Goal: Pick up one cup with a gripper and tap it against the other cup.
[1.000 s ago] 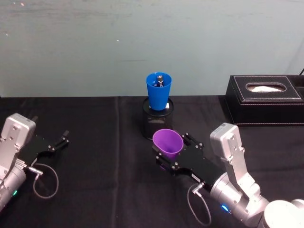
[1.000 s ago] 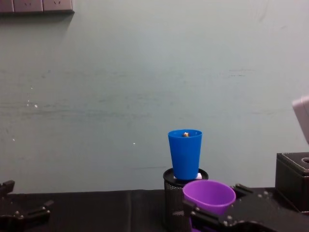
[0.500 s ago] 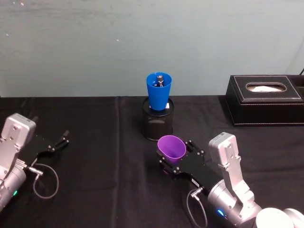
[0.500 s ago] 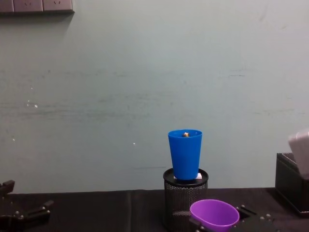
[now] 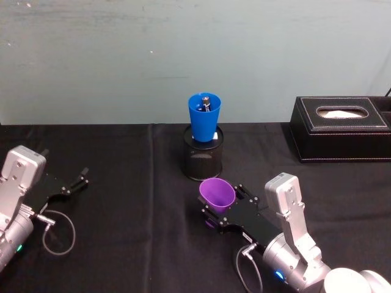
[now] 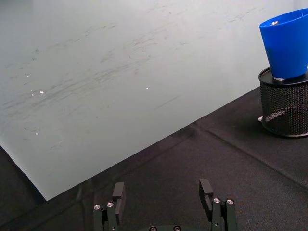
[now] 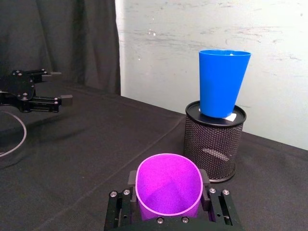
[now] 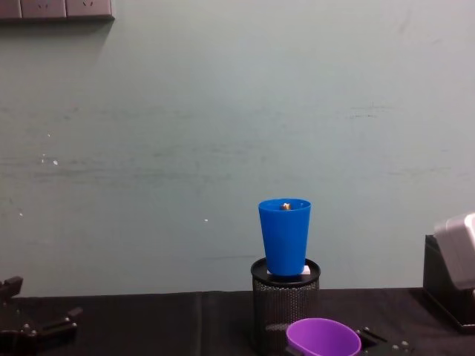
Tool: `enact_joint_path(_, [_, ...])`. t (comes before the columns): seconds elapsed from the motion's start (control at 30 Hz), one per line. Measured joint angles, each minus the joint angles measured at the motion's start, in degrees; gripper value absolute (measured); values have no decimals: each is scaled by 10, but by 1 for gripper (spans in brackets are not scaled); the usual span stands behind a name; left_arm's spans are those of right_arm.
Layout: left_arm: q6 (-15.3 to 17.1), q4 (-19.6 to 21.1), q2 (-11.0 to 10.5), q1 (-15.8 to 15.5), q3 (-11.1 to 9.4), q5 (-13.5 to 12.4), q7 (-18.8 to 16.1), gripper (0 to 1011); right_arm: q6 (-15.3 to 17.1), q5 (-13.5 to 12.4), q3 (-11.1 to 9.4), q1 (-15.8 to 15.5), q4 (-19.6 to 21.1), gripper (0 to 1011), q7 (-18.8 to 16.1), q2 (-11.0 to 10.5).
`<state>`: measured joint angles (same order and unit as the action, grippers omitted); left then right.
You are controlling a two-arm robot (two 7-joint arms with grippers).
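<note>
Drawn back and lower than a second ago: right gripper [image 5: 215,209] and purple cup [image 5: 216,195], now nearer the robot, short of the mesh holder [image 5: 202,160]. Black table cloth [image 5: 122,183] underneath, tissue box [image 5: 341,127] far right. Clamped on the purple cup, fingers at either side, mouth tilted toward the robot. Blue cup [image 5: 204,116] upright in the holder's top, well apart from the purple one. Left gripper [image 5: 78,181] parked at left, spread wide, holding nothing. Pick-up done; by the look of it, tap still to come, or just finished — hard to say.
</note>
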<state>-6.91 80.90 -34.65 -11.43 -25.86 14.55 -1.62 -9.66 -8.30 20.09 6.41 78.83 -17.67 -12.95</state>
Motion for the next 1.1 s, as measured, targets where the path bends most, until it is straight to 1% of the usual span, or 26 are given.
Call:
enact_joint_path(0.5, [0, 0, 0, 0, 0, 0, 0, 1000, 2, 6, -3, 1, -8, 723, -5, 7])
enact_joint_path(0.63, [0, 0, 0, 0, 0, 0, 0, 1000, -5, -3, -7, 0, -12, 723, -10, 12])
enact_joint_path(1.07, [0, 0, 0, 0, 0, 0, 0, 1000, -5, -2, -6, 0, -11, 723, -9, 10])
enact_joint_path(1.1, [0, 0, 0, 0, 0, 0, 0, 1000, -5, -1, -5, 0, -11, 757, -9, 10])
